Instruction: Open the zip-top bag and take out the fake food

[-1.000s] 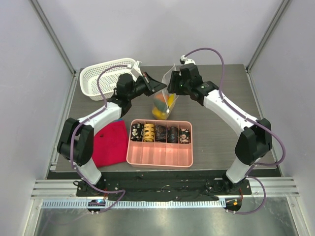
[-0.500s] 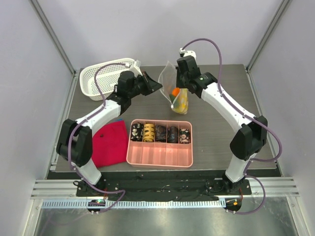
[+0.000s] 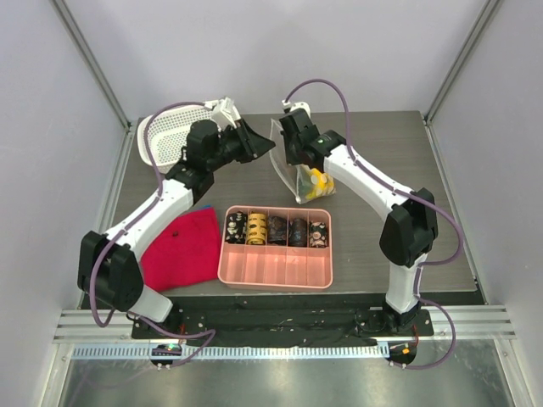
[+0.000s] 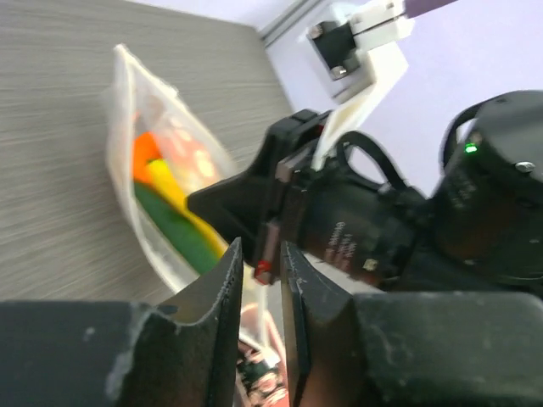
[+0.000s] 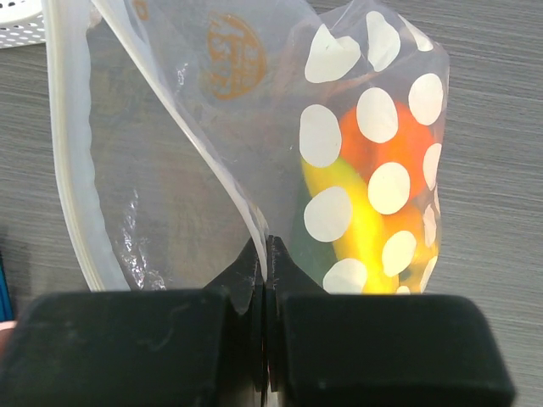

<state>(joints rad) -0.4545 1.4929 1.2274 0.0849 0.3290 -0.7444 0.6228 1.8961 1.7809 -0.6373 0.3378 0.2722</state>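
Observation:
The zip-top bag (image 3: pixel 299 174) is clear with cream spots and hangs from my right gripper (image 3: pixel 287 157) above the table's back middle. In the right wrist view the gripper (image 5: pixel 265 246) is shut on the bag's film (image 5: pixel 212 127), with the rim curving off to the left. The fake food (image 5: pixel 365 212), a yellow banana with orange and green pieces, lies in the bag's bottom. My left gripper (image 3: pixel 259 142) is just left of the bag. Its jaws (image 4: pixel 260 250) stand a narrow gap apart with nothing between them. The bag (image 4: pixel 144 144) and food (image 4: pixel 170 212) lie beyond it.
A white lattice basket (image 3: pixel 161 136) sits at the back left, partly behind the left arm. A pink tray (image 3: pixel 276 280) with dark patterned cylinders in its back row sits front of centre. A red cloth (image 3: pixel 182 250) lies left of the tray.
The left gripper has let go of the bag's rim and drawn back left. The bag, first stretched between both grippers, now hangs from the right gripper alone and has swung right.

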